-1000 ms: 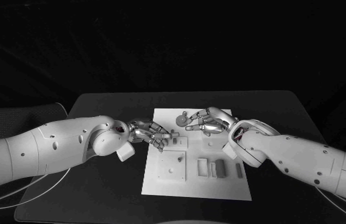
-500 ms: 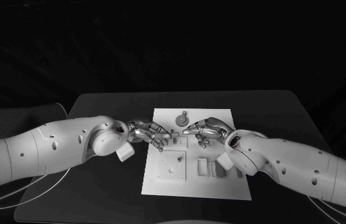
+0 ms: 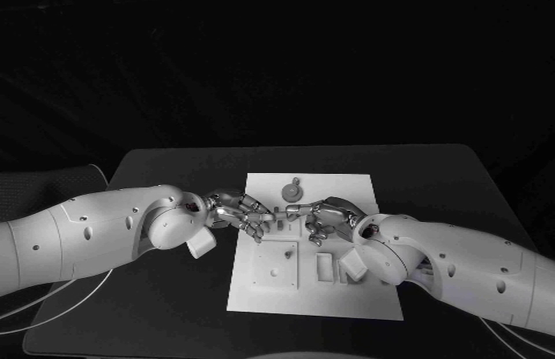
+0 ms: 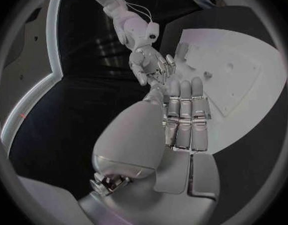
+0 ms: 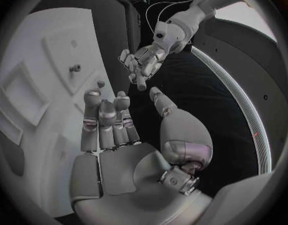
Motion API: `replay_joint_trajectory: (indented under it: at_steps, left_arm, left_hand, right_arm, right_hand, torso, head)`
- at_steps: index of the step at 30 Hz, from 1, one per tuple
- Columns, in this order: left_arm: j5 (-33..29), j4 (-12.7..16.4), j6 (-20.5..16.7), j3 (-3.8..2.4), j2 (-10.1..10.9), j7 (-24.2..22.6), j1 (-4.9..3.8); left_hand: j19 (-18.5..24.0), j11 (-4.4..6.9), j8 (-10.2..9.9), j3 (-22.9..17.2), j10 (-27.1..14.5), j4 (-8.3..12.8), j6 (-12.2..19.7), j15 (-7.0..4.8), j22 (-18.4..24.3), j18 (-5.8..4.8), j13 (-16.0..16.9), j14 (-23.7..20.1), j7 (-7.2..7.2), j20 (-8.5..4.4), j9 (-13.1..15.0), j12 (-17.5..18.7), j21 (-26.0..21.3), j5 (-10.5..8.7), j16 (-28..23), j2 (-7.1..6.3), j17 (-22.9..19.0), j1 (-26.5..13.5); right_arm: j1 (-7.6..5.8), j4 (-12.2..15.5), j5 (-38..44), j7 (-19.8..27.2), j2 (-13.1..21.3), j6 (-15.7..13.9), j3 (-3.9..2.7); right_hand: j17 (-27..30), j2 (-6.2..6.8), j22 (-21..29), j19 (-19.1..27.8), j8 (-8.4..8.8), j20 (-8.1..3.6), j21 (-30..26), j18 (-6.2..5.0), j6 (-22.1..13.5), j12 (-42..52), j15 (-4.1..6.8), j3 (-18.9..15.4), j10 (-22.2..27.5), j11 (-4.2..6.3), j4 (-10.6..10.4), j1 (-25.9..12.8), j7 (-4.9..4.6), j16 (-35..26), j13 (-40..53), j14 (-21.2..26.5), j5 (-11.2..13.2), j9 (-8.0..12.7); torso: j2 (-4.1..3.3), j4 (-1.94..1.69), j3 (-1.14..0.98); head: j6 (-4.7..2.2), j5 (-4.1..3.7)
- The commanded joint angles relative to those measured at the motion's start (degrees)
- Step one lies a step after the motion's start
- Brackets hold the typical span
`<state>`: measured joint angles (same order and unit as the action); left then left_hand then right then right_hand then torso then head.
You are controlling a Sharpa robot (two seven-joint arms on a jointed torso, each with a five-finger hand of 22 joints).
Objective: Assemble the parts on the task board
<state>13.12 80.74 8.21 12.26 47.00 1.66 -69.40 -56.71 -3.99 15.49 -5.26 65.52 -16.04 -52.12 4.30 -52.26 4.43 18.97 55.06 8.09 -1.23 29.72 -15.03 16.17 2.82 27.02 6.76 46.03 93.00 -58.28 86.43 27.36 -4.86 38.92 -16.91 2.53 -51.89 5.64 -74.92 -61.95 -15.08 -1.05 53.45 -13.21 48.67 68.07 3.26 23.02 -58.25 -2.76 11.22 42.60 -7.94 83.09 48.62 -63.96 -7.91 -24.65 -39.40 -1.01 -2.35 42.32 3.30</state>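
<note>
Seen from the head camera, the white task board (image 3: 266, 295) lies in the middle of the black table (image 3: 463, 175), its long side running away from the robot. The left hand (image 3: 241, 212) hangs over the board's left edge with fingers partly closed and a small cylinder between them. The right hand (image 3: 321, 218) hovers just beside it over the board's middle, fingers curled downward; whether they touch a part cannot be told from here. The two hands' fingertips are near each other but apart. Beyond them a grey round part with a small tab (image 3: 293, 190) lies flat near the board's far edge. Near the robot, a square plate (image 3: 275, 265) sits on the board's left half, with narrow upright blocks (image 3: 325, 269) to its right, partly hidden by the right arm.

From the left wrist camera, the left hand (image 4: 181, 120) shows straight fingers lying side by side, thumb apart, gripping a small cylinder. The right hand (image 4: 151, 65) faces it across a dark gap, above the task board (image 4: 256, 60), where a raised plate with a small peg (image 4: 228, 80) is visible.

From the right wrist camera, the right hand (image 5: 109, 122) has its fingers extended and empty over the task board (image 5: 31, 50), close to a small peg (image 5: 74, 68) standing in a raised plate. The left hand (image 5: 144, 65) opposite is partly closed and holds a small cylinder.
</note>
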Motion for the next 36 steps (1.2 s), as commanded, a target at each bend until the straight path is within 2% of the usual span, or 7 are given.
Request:
replay_joint_trajectory:
  at_steps: [1,9,14,17,21,36]
  left_arm:
    - [0.3,0.2,0.6,-0.03,-0.1,-0.6,-0.05]
    - [0.5,0.2,0.6,-0.03,-0.2,-0.6,-0.05]
    - [0.6,0.1,0.7,-0.03,-0.2,-0.6,-0.05]
    - [0.6,0.1,0.8,-0.03,-0.2,-0.5,-0.05]
    - [0.6,0.1,0.9,-0.03,-0.3,-0.5,-0.05]
    - [1.2,0.2,1.0,-0.03,-0.3,-0.4,-0.05]
  left_hand:
    - [0.3,-0.02,0.6,-0.3,0.5,0.0,-1.6,0.1,-0.1,0.5,0.0,-0.2,-1.16,-0.07,0.4,0.3,-0.3,0.14,-0.4,0.42,0.1,0.4]
    - [0.4,-0.02,0.6,-0.3,0.6,0.0,-1.6,0.1,-0.1,0.5,0.0,-0.2,-1.14,-0.06,0.4,0.3,-0.3,0.14,-0.4,0.4,0.1,0.4]
    - [0.4,-0.02,0.6,-0.3,0.6,0.0,-1.6,0.11,-0.1,0.49,0.0,-0.2,-1.13,-0.06,0.5,0.3,-0.3,0.14,-0.4,0.38,0.1,0.4]
    - [0.4,-0.02,0.6,-0.3,0.6,0.0,-1.6,0.11,-0.1,0.5,0.0,-0.2,-1.13,-0.06,0.5,0.3,-0.3,0.14,-0.4,0.38,0.1,0.5]
    - [0.4,-0.02,0.6,-0.3,0.6,0.0,-1.6,0.11,-0.1,0.49,0.0,-0.2,-1.11,-0.05,0.5,0.4,-0.3,0.14,-0.4,0.35,0.1,0.5]
    - [0.4,-0.03,0.6,-0.3,0.7,0.0,-1.6,0.13,-0.1,0.48,0.1,-0.2,-1.07,-0.04,0.5,0.4,-0.4,0.15,-0.4,0.3,0.1,0.6]
  right_arm:
    - [0.07,0.1,-2.8,-0.2,-0.2,1.4,-0.01]
    - [0.09,-0.1,-2.3,-0.3,-0.7,1.8,-0.01]
    - [0.11,-0.1,-1.8,0.1,-1.1,1.6,-0.01]
    - [0.12,-0.1,-1.8,1.1,-1.3,0.4,-0.01]
    - [0.34,0.2,-1.3,1.9,-1.3,0.3,-0.03]
    - [0.34,0.1,-0.6,2.2,-1.8,-0.2,-0.04]
  right_hand:
    - [0.0,-0.1,-0.6,-0.1,-0.16,-0.45,-0.2,-1.79,-0.7,0.4,0.29,0.1,0.1,0.18,-0.3,-0.7,-1.15,0.4,-0.1,0.0,0.2,0.0]
    - [0.0,-0.93,-0.8,-0.1,-0.43,-0.63,-0.1,-1.79,-0.5,0.5,0.37,0.8,0.1,0.27,0.8,0.4,-1.06,0.5,-0.1,0.0,-0.2,-0.1]
    - [0.0,-2.24,-0.9,-0.2,-0.88,-0.57,0.1,-1.79,0.0,0.6,0.47,1.1,0.1,0.39,2.9,1.8,-0.96,0.6,-0.1,-0.1,-0.3,-0.2]
    - [0.0,-3.09,-0.9,-0.3,-1.21,-0.53,0.3,-1.79,0.5,0.7,0.58,1.5,-0.1,0.5,4.2,2.9,-0.8,0.6,-0.1,-0.1,-0.6,-0.4]
    - [0.1,-3.74,-0.9,-0.5,-1.59,-0.5,0.4,-1.79,1.0,0.9,0.77,1.8,-0.4,0.71,5.2,4.0,-0.59,0.6,-0.2,-0.4,-0.8,-0.5]
    - [0.2,-3.72,-0.9,-0.5,-2.2,-0.45,0.6,-1.79,1.9,0.9,1.08,1.6,-0.7,1.03,5.5,7.5,-0.26,0.7,-0.3,-0.6,-0.8,-0.8]
  torso:
    - [-0.01,-0.02,0.0]
    - [0.01,-0.02,0.03]
    - [0.0,-0.03,-0.01]
    - [0.0,-0.02,-0.01]
    - [-0.01,-0.01,-0.03]
    - [0.01,-0.02,0.0]
  head:
    - [0.05,0.03]
    - [0.1,0.12]
    - [0.16,0.18]
    - [0.18,0.18]
    - [0.27,0.16]
    - [0.4,0.28]
